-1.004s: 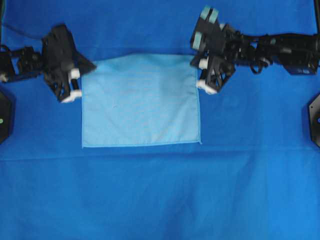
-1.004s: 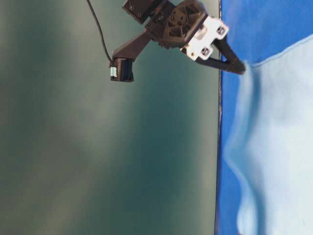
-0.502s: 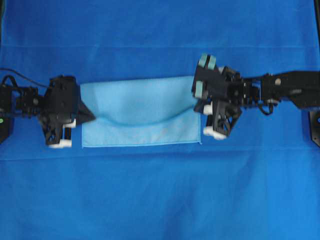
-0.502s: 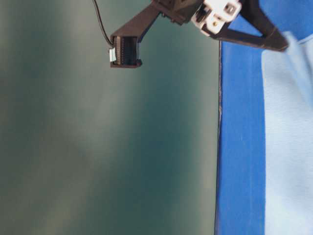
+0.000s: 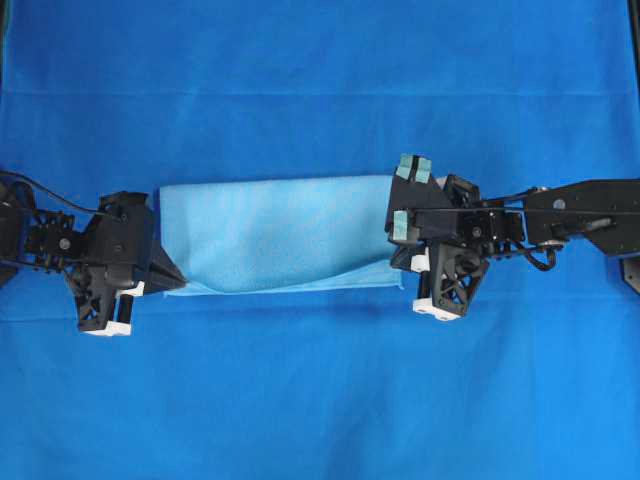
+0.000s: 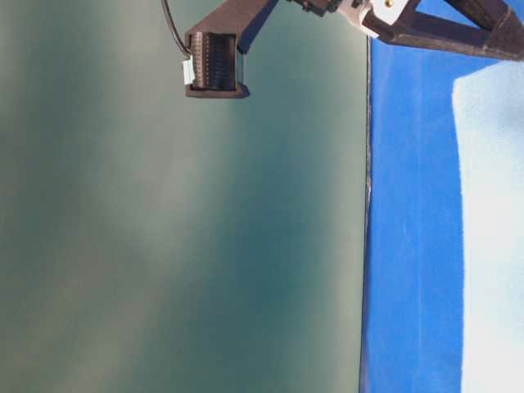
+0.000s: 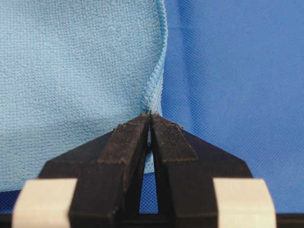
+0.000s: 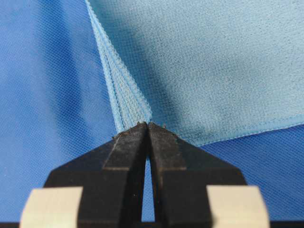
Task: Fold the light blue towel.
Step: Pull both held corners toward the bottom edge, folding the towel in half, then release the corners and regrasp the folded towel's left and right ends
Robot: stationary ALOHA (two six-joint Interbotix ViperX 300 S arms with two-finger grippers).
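The light blue towel (image 5: 275, 232) lies doubled over on the table, its upper layer sagging toward the front edge. My left gripper (image 5: 180, 283) is shut on the towel's front left corner, and the hem (image 7: 153, 90) runs into the closed fingertips (image 7: 150, 115). My right gripper (image 5: 393, 264) is shut on the front right corner, where stacked hems (image 8: 124, 102) meet its tips (image 8: 147, 124). In the table-level view the right gripper's fingers (image 6: 491, 33) sit just above the pale towel (image 6: 491, 246).
A deep royal-blue covering (image 5: 320, 400) spreads over the whole table. The two black arms (image 5: 50, 240) (image 5: 580, 215) reach in from the left and right sides. A dark green wall (image 6: 164, 246) fills the table-level view beyond the table edge (image 6: 366, 246).
Both grippers have moved toward the front of the table, pulling the towel's far edge over onto its near edge. The towel has gone from a flat sheet to a doubled band.
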